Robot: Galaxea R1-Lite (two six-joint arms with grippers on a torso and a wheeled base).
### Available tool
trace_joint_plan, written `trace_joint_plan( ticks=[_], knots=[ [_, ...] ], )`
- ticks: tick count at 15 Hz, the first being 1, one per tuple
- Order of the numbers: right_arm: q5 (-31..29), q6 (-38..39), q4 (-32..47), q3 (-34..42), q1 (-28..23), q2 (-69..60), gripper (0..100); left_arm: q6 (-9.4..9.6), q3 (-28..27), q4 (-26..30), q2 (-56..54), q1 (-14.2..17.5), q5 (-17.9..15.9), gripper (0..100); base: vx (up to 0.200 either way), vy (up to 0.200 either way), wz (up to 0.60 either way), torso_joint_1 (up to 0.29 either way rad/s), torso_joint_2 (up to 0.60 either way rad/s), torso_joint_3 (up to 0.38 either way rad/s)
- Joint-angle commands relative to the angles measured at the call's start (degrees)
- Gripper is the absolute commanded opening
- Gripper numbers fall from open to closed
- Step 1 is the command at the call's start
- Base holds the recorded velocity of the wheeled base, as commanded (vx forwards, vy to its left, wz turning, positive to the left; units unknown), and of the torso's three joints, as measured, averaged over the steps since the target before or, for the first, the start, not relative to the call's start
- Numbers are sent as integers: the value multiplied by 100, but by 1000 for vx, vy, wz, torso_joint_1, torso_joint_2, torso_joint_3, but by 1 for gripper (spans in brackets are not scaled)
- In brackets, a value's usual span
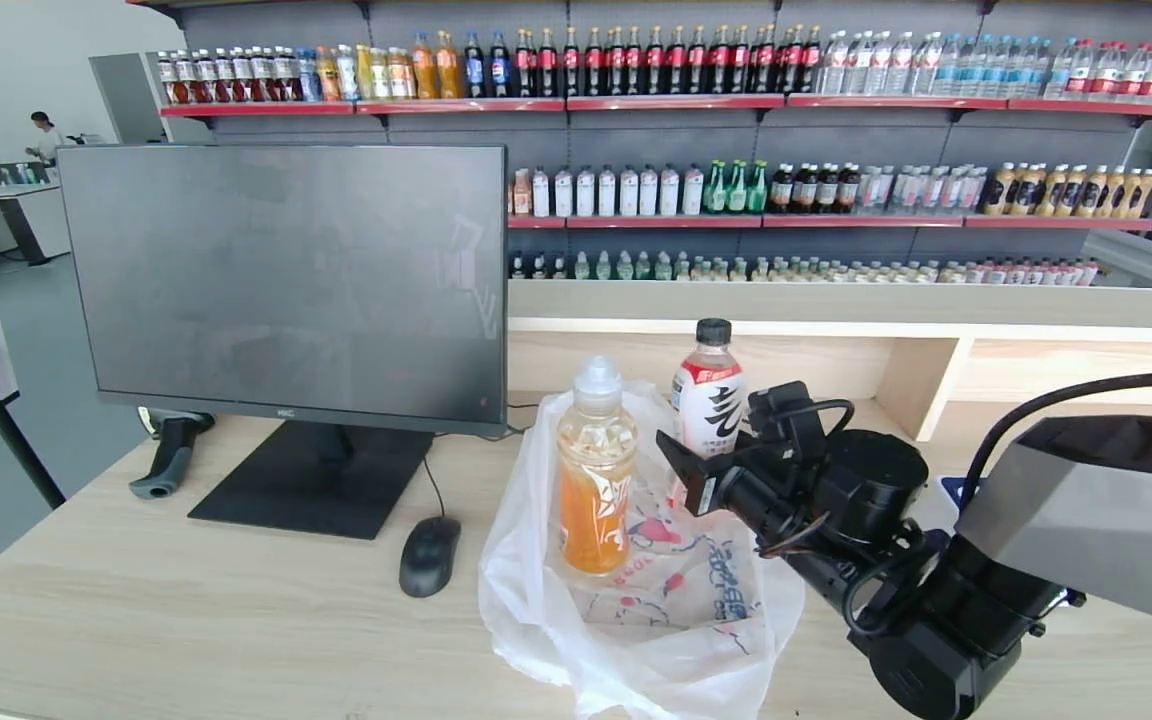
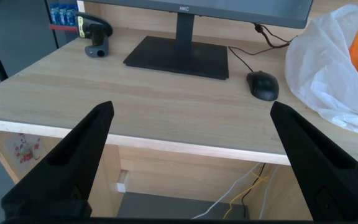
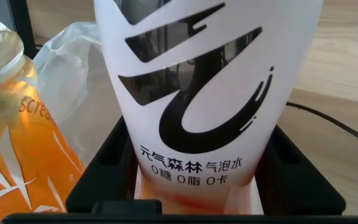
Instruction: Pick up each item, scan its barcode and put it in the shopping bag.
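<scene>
At right gripper point(image 1: 701, 470): pinching white bottle point(image 1: 708, 395) low on its body, upright, by far rim of shopping bag point(image 1: 676, 620).
Inside bag: orange bottle point(image 1: 596, 490) standing, already packed.
Left gripper point(image 2: 191, 109): spread wide, empty, off front edge of table point(image 2: 166, 106).
Scanner point(image 1: 168, 462): beside monitor point(image 1: 286, 280), well apart from white bottle.
Progress: one bagged, second in grip; scan cannot be judged; probably left to lower in and release.

Head view: high, facing forward and down across the counter point(image 1: 186, 620) toward the shelves point(image 1: 836, 102). Left wrist view: low, off the counter's near edge, facing the monitor point(image 2: 229, 6) and mouse point(image 2: 263, 85). Right wrist view: very close on the white bottle point(image 3: 204, 93). All three share the shopping bag point(image 1: 656, 620).
</scene>
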Motion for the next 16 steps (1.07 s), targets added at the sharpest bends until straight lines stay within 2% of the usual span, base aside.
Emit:
trace_joint_plan(
  ticks=[1,11,16],
  knots=[
    [-2,0,-9,-55,48,158,0,-8,0,0,-2,4,1,100,0,0,0,0,0,0],
    [-2,0,-9,-328,119,404,0,-17,0,0,-2,4,1,100,0,0,0,0,0,0],
    [-2,0,-9,-196,180,404,0,-17,0,0,-2,4,1,100,0,0,0,0,0,0]
  ],
)
